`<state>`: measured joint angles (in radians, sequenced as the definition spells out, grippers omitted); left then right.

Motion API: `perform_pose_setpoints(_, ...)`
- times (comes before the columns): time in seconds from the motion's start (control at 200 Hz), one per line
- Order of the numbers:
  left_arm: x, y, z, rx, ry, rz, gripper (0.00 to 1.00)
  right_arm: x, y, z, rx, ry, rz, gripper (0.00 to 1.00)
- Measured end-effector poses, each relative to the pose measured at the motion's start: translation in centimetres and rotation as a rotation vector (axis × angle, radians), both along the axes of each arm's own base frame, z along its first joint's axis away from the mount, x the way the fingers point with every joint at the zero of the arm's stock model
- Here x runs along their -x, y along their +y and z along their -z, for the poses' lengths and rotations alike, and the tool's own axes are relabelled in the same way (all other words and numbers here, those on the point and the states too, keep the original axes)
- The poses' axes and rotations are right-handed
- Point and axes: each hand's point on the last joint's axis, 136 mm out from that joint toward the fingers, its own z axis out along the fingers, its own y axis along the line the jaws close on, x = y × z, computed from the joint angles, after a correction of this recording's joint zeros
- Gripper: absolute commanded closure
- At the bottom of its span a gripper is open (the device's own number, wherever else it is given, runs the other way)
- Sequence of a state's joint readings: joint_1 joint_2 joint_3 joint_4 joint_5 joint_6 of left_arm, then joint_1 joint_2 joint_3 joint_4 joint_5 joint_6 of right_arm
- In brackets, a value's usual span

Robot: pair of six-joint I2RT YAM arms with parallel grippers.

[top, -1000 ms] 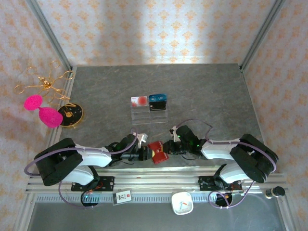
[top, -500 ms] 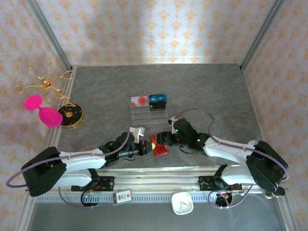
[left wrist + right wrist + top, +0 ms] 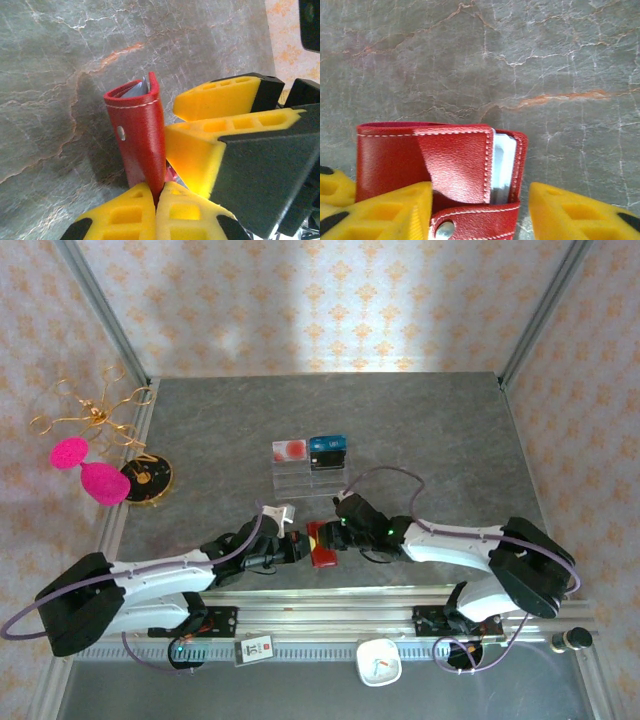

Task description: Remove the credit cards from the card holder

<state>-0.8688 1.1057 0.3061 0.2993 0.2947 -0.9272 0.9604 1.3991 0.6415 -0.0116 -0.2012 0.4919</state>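
Robotics test cell, dressed to look domestic: patterned wallpaper panels [image 3: 330,300] hang inside a frame of bare aluminium posts [image 3: 103,310], closing in a grey marble-look tabletop [image 3: 420,420]. Two white-and-black machines, the left arm [image 3: 160,575] and the right arm [image 3: 460,538], are bolted to a slotted metal rail [image 3: 330,625] at the near edge, with purple cables [image 3: 385,470] looping off them. A white timer [image 3: 378,662] and a labelled tag [image 3: 256,649] sit in front of the rail. A gold wire ornament [image 3: 90,410] shows at the left side.

The red leather-like card holder [image 3: 322,543] sits close to the table's near edge, about midway along it. It is folded over with its snap tab [image 3: 470,222] fastened. Pale grey card sleeves [image 3: 502,167] show between its white-stitched covers.
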Motion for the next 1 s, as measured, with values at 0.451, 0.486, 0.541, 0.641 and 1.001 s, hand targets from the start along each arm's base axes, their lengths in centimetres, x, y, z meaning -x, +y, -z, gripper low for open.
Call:
perform_pose_setpoints(0.451,-0.4,-0.1,-0.9,0.021,-0.019,-0.014,1.00,0.3,-1.4,1.7,0.085,0.012,0.010,1.00)
perform_pose_setpoints(0.486,-0.4,-0.1,-0.9,0.022,-0.019,-0.014,1.00,0.3,-1.5,1.8,0.090,0.014,0.011,1.00)
perform_pose_setpoints(0.541,-0.4,-0.1,-0.9,0.022,-0.018,-0.014,1.00,0.4,-1.6,1.9,0.095,0.015,0.013,0.92)
perform_pose_setpoints(0.641,-0.4,-0.1,-0.9,0.023,-0.016,-0.017,1.00,0.5,-1.9,1.0,0.065,0.006,0.030,0.71)
perform_pose_setpoints(1.001,-0.6,-0.1,-1.1,0.030,-0.019,-0.027,1.00,0.3,-0.5,-3.8,-0.114,-0.040,0.045,0.60)
